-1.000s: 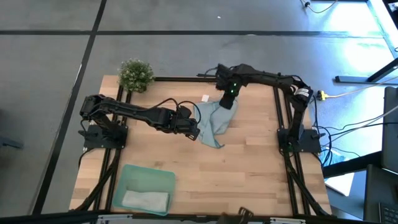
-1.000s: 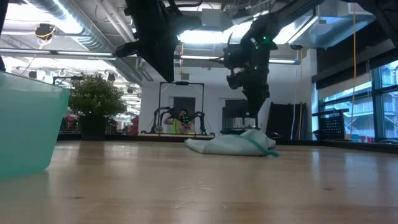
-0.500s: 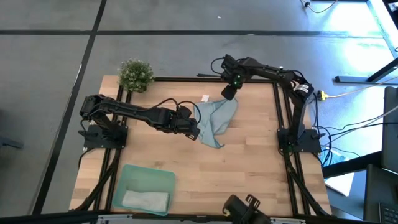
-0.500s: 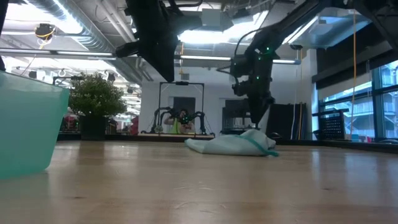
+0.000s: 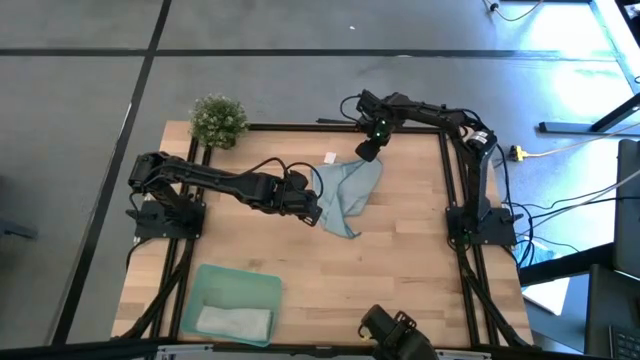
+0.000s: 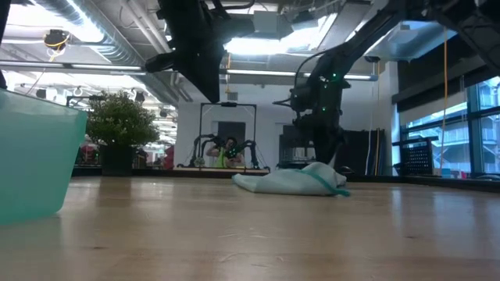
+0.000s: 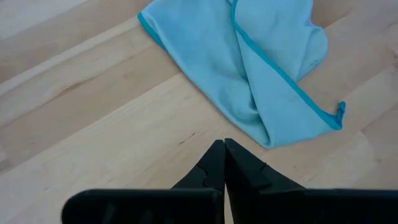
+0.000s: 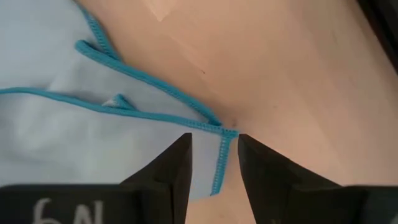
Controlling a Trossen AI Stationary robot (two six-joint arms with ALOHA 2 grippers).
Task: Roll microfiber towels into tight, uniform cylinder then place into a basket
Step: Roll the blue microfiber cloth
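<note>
Blue towel [image 5: 348, 186] soft, crumpled (stitched edge), right claw [image 8: 214, 155] straddling corner

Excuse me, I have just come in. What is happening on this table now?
A two-armed robot is working on a light blue towel that lies crumpled on the wooden table. The right gripper, jaws open, is at a corner of the towel. The left gripper, jaws shut and empty, is beside the towel. A pale grey towel lies in the green basket.
</note>
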